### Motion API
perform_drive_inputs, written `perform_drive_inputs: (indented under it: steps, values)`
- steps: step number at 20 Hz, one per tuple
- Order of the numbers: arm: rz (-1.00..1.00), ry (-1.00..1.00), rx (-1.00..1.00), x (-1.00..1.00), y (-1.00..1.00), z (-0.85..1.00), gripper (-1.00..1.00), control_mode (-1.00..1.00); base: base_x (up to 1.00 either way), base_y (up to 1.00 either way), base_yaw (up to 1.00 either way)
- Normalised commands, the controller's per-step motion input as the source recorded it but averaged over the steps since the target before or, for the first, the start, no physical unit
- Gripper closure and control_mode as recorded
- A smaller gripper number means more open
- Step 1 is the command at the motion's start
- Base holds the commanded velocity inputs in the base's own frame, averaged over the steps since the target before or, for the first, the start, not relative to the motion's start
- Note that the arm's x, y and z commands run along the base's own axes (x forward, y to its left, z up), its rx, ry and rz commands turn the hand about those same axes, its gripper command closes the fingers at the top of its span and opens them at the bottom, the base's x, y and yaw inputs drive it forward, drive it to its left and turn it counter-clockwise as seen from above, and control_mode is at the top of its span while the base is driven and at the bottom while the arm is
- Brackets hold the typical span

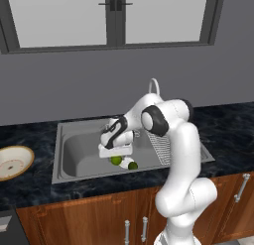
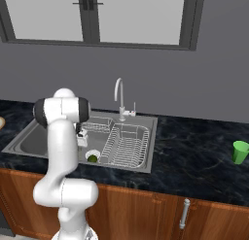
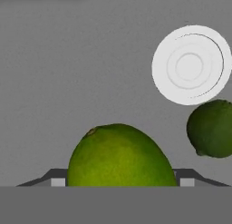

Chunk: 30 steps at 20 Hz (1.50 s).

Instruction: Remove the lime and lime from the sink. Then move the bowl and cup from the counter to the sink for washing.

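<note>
Sink (image 1: 69, 145) centre of left base view, set in counter (image 1: 30, 189); window (image 1: 109, 16) above, across top of frame. Bowl (image 1: 14, 161) on counter at left edge, well apart from sink. Two limes in basin: one (image 1: 116, 160) under gripper (image 1: 115, 153), other (image 1: 132, 165) just to lower right of it. Rack (image 2: 126, 144) in right half of sink in right base view, faucet (image 2: 119, 98) behind it. Cup (image 2: 240, 151) on counter at far right edge. Hand view: near lime (image 3: 120, 155) bottom centre between finger tips (contact unclear), second lime (image 3: 212, 128) at right edge, drain (image 3: 190, 64) upper right, just above it.
</note>
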Motion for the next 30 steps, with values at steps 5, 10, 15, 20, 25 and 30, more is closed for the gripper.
perform_drive_inputs:
  steps: [5,10,15,20,25,30]
  values:
    - [0.06,0.0,0.02,-0.05,-0.08,0.49,1.0,-1.0,0.0,0.0,0.0]
    - [0.05,0.0,0.03,-0.12,-0.04,0.52,1.0,-1.0,0.0,0.0,0.0]
    - [0.05,-0.01,0.02,-0.19,-0.05,0.52,1.0,-1.0,0.0,0.0,0.0]
    - [0.02,-0.02,0.0,-0.29,-0.07,0.46,1.0,-1.0,0.0,0.0,0.0]
    - [0.0,0.0,0.01,-0.35,-0.09,0.42,1.0,-1.0,0.0,0.0,0.0]
    - [0.0,0.0,0.02,-0.38,-0.11,0.41,1.0,-1.0,0.0,0.0,0.0]
